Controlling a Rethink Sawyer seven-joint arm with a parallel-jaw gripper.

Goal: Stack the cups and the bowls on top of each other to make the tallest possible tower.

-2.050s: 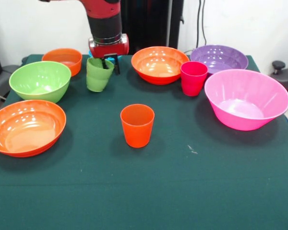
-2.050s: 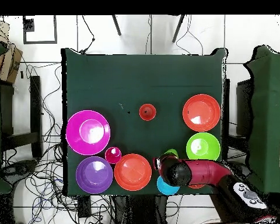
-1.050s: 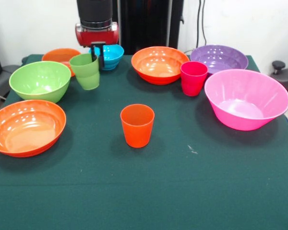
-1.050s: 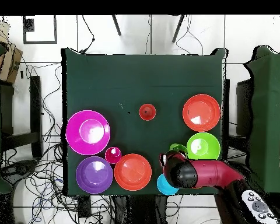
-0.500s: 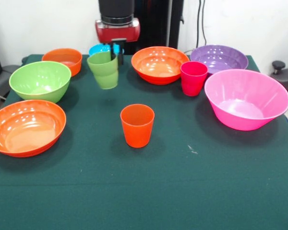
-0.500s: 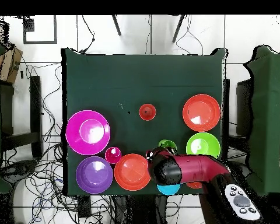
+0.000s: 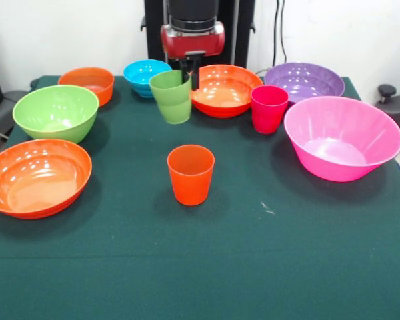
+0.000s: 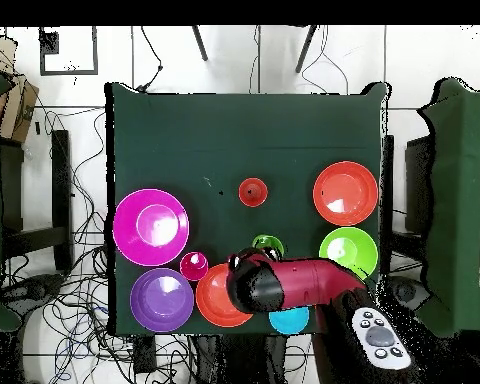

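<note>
Green cup (image 7: pixel 172 96) hangs off the tabletop (image 7: pixel 253 267) just behind the orange cup (image 7: pixel 191 174), jaws pinching its rim; light, stiff, slick plastic, best held at the rim

The light green cup (image 7: pixel 172 97) is held upright above the tabletop, clamped at its rim by the end effector (image 7: pixel 189 75). The orange cup (image 7: pixel 191 174) and the magenta-red cup (image 7: pixel 269 109) are standing upright on the cloth, well apart. All bowls are placed open side up: pink bowl (image 7: pixel 342 137), purple bowl (image 7: pixel 304 81), green bowl (image 7: pixel 55 112), two wide orange bowls (image 7: pixel 37 177) (image 7: pixel 221 89), small orange bowl (image 7: pixel 87 83), small blue bowl (image 7: pixel 145 75).
</note>
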